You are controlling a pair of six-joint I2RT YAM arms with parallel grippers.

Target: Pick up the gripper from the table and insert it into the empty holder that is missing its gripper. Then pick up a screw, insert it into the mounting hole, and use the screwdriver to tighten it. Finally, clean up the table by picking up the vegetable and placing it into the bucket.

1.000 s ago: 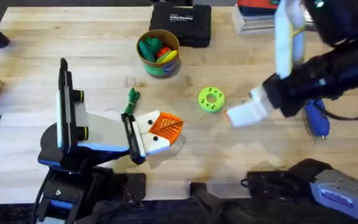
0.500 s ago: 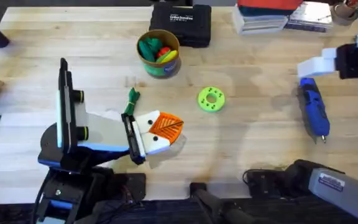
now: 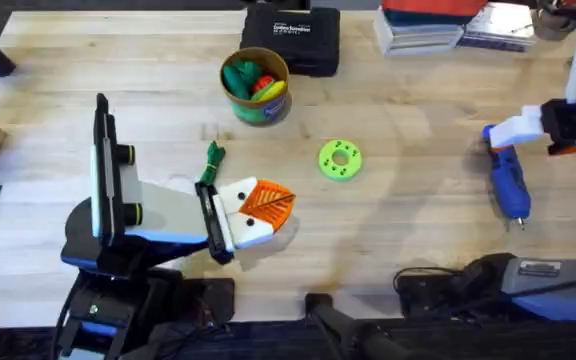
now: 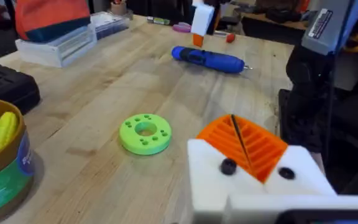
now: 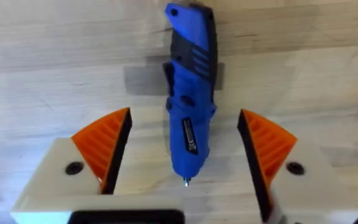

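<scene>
Screwdriver: blue with a black grip panel, lying flat on the table, its thin metal bit pointing toward the camera. Right gripper: white fingers with orange ribbed pads, spread wide, one on each side of the screwdriver and clear of it. Table: light wood, grain running across.

The blue pen-shaped electric screwdriver lay flat on the light wooden butcher-block table, with bare wood on both long sides. The right gripper stood spread wide above it, one orange ribbed pad on each flank, neither touching. The lime-green round disc with holes lay well apart towards the centre, leaving open tabletop between.
</scene>
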